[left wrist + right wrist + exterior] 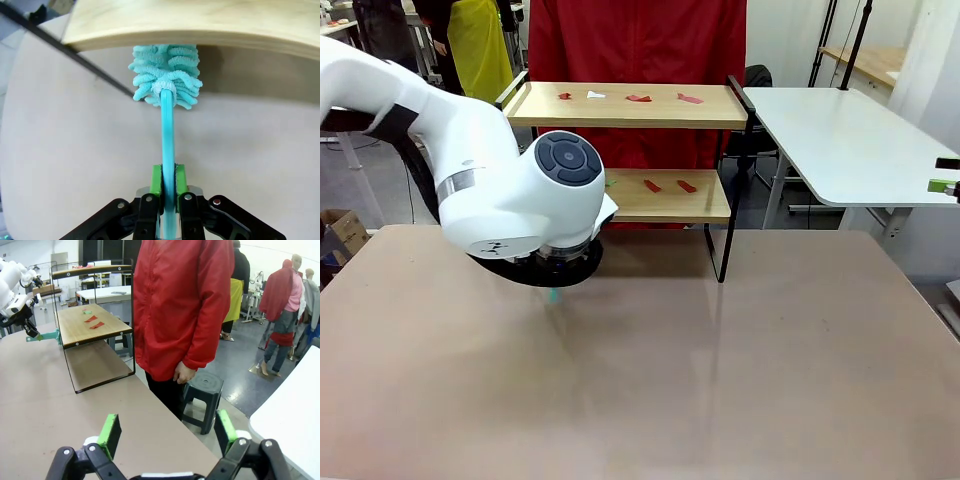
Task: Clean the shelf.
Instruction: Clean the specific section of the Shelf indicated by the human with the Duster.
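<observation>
At the far edge of the surface, about midway along it, stands the shelf (620,112). A person in a red jacket (640,40) stands just behind it.

The left arm (480,180) reaches in low at the left end of the lower board (670,200). The left jaws are clenched on the thin handle of a teal duster (167,140), which runs up between the green pads (156,179).

The duster's long axis points straight out from the jaws toward the shelf. Its fluffy head (166,75) meets the front edge of the lower board near the left corner. The top of the head slips out of sight behind that edge, so it seems to sit level with the board or just beneath it, not on top.

Red scraps (653,186) lie on the lower board toward its right end. More red scraps (638,98) and a white scrap (595,95) lie along the upper board.

As I judge it, the coming move depends on height and side. The head must rise above the board's edge, then sweep along the board toward the scraps.

The right jaws stand released and empty off the surface's right side, well apart from the shelf, facing its end. The left arm is much the nearer and already holds the tool.
</observation>
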`<state>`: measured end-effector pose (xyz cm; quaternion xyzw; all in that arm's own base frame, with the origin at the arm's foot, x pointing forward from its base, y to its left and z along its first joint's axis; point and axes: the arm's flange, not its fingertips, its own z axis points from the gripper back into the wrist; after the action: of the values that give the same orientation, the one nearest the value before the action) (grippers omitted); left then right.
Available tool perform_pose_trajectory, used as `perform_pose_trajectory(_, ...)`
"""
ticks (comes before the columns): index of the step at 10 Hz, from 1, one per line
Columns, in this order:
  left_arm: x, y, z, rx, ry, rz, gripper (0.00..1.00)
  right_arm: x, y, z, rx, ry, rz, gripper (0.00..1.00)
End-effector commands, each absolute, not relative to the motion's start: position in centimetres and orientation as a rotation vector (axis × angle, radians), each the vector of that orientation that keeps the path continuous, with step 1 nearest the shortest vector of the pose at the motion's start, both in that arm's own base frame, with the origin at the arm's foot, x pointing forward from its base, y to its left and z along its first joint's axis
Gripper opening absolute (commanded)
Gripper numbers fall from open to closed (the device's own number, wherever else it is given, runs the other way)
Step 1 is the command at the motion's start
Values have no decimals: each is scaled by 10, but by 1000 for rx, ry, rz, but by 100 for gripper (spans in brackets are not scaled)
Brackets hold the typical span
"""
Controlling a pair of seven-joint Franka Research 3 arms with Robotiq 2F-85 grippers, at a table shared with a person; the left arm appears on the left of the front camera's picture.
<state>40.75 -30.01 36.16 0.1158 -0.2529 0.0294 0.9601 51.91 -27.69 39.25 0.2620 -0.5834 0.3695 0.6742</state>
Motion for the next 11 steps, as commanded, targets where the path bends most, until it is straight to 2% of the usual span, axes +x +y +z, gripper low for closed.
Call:
perform_pose_trajectory(1, 393, -288, 361, 312, -538, 97, 13, 520, -275, 398, 588, -1299, 825, 100)
perform_pose_trajectory(3, 383, -279, 364, 345, -555, 107, 13, 520, -275, 398, 588, -1299, 825, 100)
perform_pose_trajectory(5, 383, -283, 365, 210, -556, 62, 13, 520, -275, 398, 588, -1299, 825, 100)
perform_pose_trajectory(6, 390, -286, 365, 311, -528, 59, 13, 520, -275, 398, 588, -1299, 825, 100)
perform_pose_trajectory(8, 388, -290, 367, 272, -537, 46, 13, 520, -275, 398, 588, -1299, 825, 100)
perform_pose_trajectory(11, 367, -286, 383, 96, -699, 20, 13, 520, -275, 398, 588, -1299, 825, 100)
